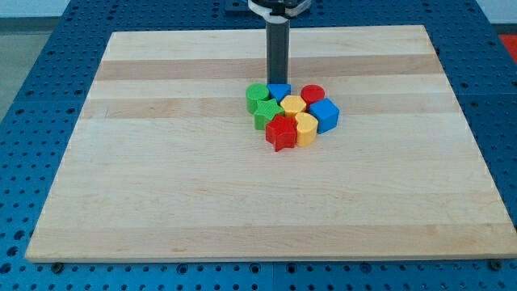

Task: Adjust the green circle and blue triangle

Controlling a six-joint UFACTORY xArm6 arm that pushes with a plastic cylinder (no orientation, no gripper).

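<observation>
The green circle (258, 96) sits at the left top of a tight cluster of blocks near the board's middle. The blue triangle (279, 92) lies right beside it on its right, touching it. My tip (277, 82) stands just above the blue triangle in the view, at the cluster's top edge, close to both blocks; whether it touches the triangle cannot be told. The rod rises straight up from there.
The cluster also holds a green star (265, 115), a red star (281, 132), a yellow hexagon (293, 106), a yellow block (306, 128), a red circle (313, 94) and a blue cube (324, 115). The wooden board (161, 186) lies on a blue perforated table.
</observation>
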